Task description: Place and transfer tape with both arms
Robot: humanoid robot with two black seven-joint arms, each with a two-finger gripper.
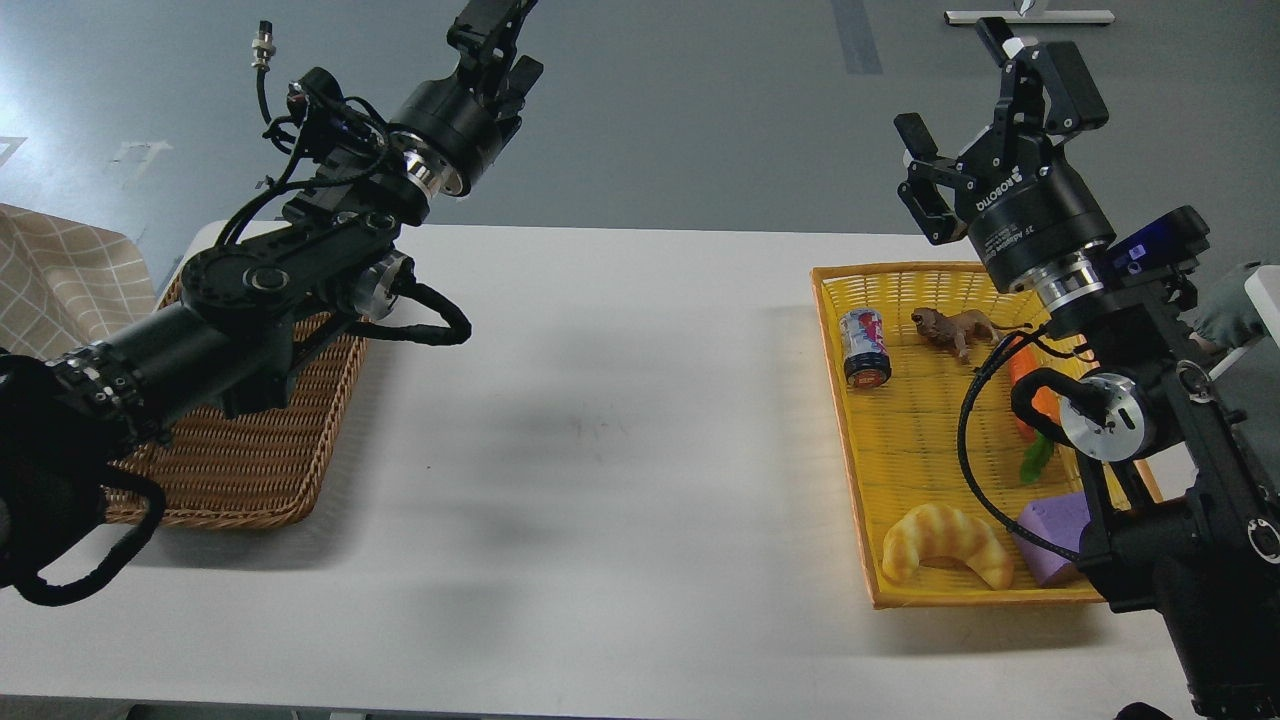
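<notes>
The tape does not show; my left arm covers much of the brown wicker basket (250, 470) at the table's left end. My left gripper (497, 35) is raised high above the table's far edge, beyond the basket, and its tips run out of the top of the view, so I cannot tell its state. Nothing yellow shows in it. My right gripper (965, 95) is open and empty, held high above the far end of the yellow tray (850, 440) on the right.
The yellow tray holds a drink can (865, 345), a brown toy lion (950, 328), a carrot (1030, 390), a golden croissant (945, 540) and a purple block (1050, 530). A patterned cloth (55, 270) lies at the far left. The white table (600, 420) lies between basket and tray.
</notes>
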